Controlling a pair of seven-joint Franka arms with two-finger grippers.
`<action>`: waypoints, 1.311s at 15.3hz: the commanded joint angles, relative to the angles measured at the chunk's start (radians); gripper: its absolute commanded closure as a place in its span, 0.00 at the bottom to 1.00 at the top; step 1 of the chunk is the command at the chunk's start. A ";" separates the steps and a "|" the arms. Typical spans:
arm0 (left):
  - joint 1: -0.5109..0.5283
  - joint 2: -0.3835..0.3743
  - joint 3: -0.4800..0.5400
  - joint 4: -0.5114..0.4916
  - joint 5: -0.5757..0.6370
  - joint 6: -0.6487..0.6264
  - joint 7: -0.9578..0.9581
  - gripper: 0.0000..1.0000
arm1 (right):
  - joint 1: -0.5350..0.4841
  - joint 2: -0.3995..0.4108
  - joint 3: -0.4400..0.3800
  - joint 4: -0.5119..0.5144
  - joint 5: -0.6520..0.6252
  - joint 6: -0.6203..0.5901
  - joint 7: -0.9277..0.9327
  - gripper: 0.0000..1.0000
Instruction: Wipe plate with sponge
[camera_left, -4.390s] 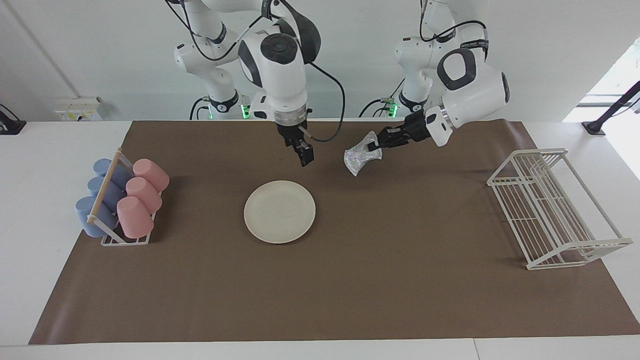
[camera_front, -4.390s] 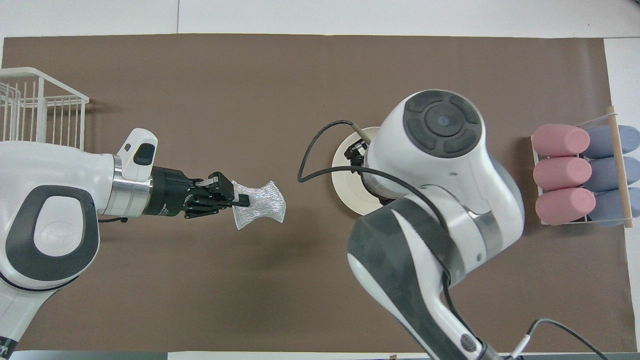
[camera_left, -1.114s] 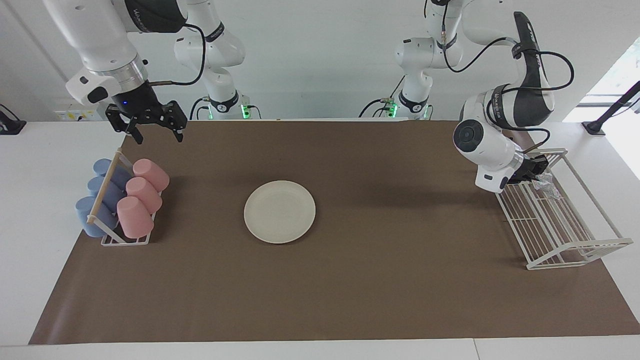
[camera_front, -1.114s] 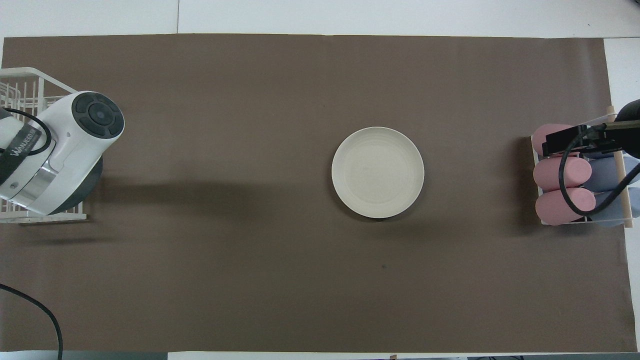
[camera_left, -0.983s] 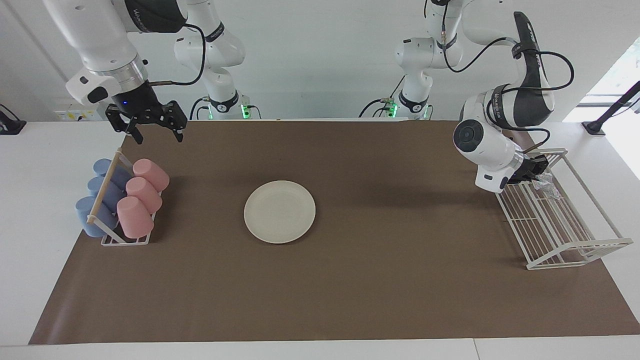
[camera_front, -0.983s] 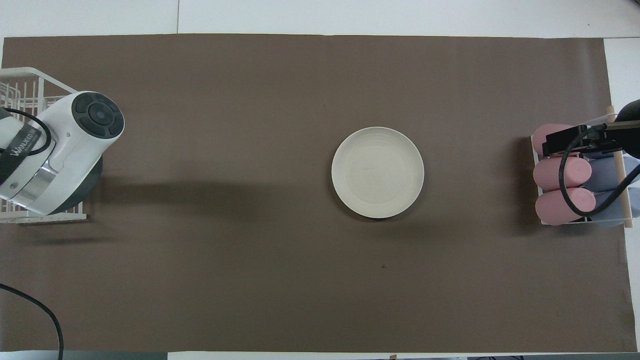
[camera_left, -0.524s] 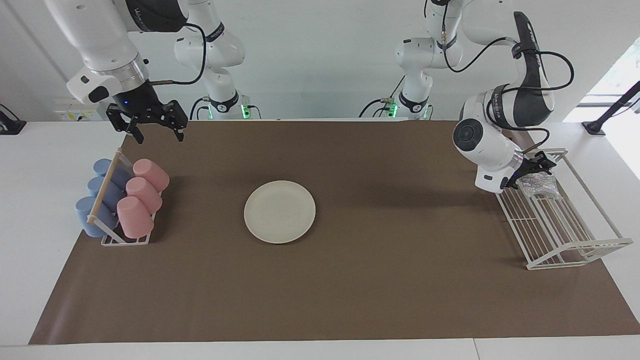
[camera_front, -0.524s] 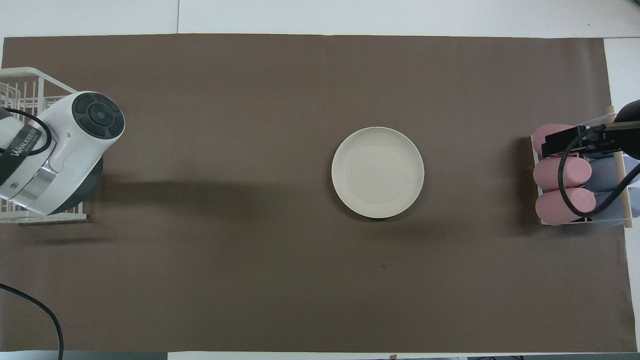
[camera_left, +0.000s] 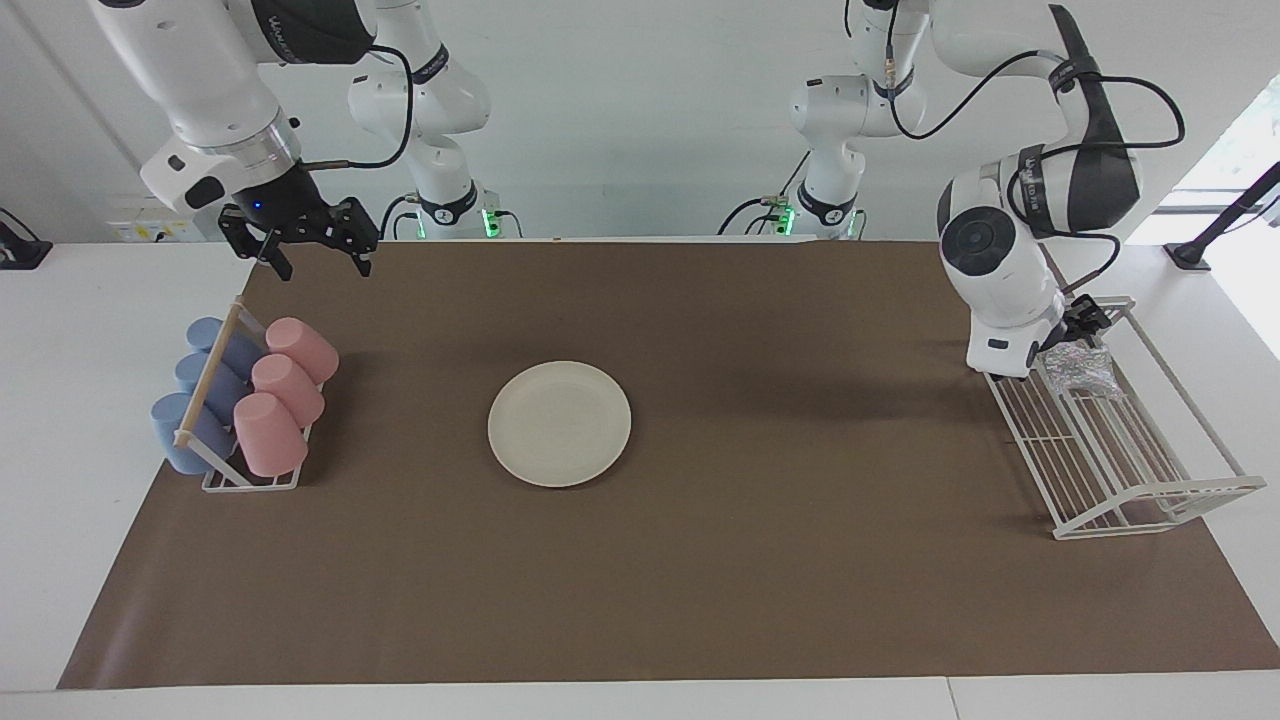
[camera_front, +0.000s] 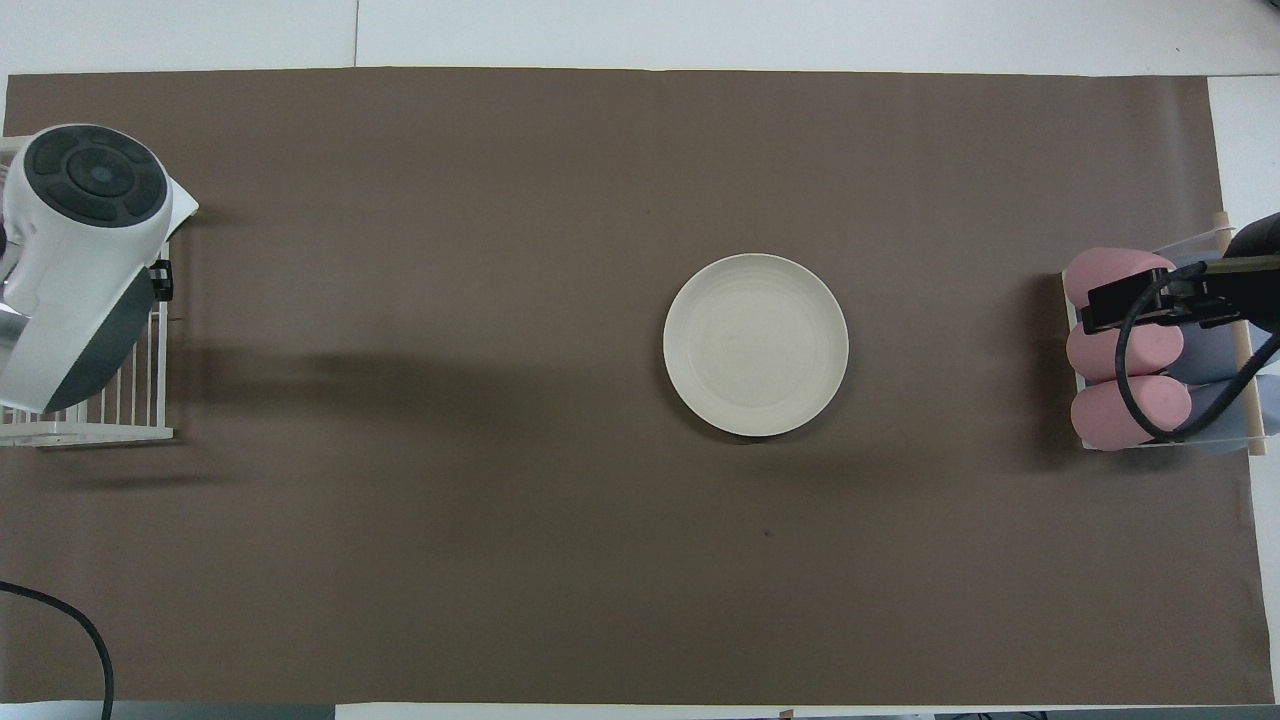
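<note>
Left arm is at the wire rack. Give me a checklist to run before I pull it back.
1. Sponge lying in the wire rack, at its end nearer the robots: ok.
2. Left hand clear of the sponge: cannot tell; it hangs right over it.
3. Plate flat on the mat, nothing on it: ok.
4. Right hand open, holding nothing, up in the air by the cup rack: ok.
</note>
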 joint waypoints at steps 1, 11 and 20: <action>0.016 -0.033 -0.006 0.047 -0.151 -0.056 0.014 0.00 | -0.011 -0.021 0.007 -0.019 0.000 -0.008 0.009 0.00; 0.074 -0.247 0.005 0.044 -0.653 -0.264 0.236 0.00 | -0.011 -0.021 0.007 -0.019 0.000 -0.008 0.009 0.00; -0.012 -0.161 0.080 0.228 -0.738 -0.352 0.321 0.00 | -0.011 -0.021 0.007 -0.019 0.000 -0.010 0.009 0.00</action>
